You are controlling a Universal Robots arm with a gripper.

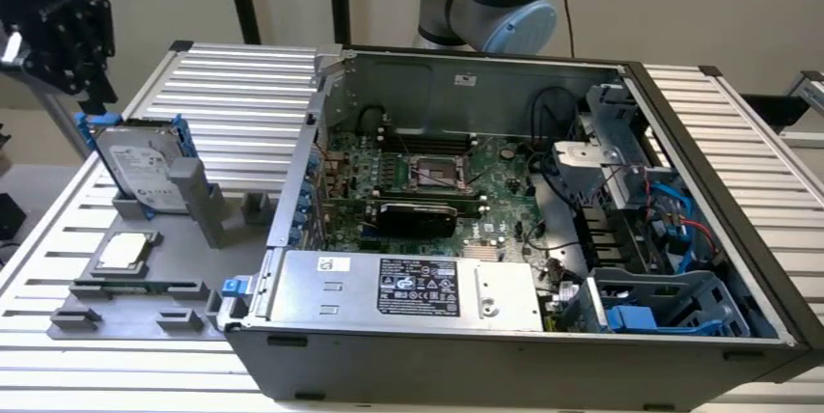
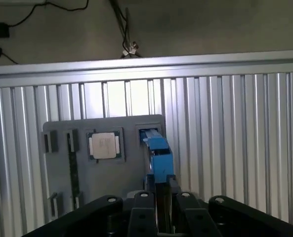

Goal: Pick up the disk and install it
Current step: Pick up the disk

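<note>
While the gripper is hovering at its top edge, grip impossible to tell, the disk, silver-grey with a white label and blue rails, is standing upright in the grey holder, beside the square chip and the open computer case.

In the exterior view an open dark-grey computer case rests on a ribbed aluminium table. Its green motherboard sits at twelve o'clock of a black-labelled silver box. At the case's nine o'clock, a small square silver chip lies on a grey tray.
</note>
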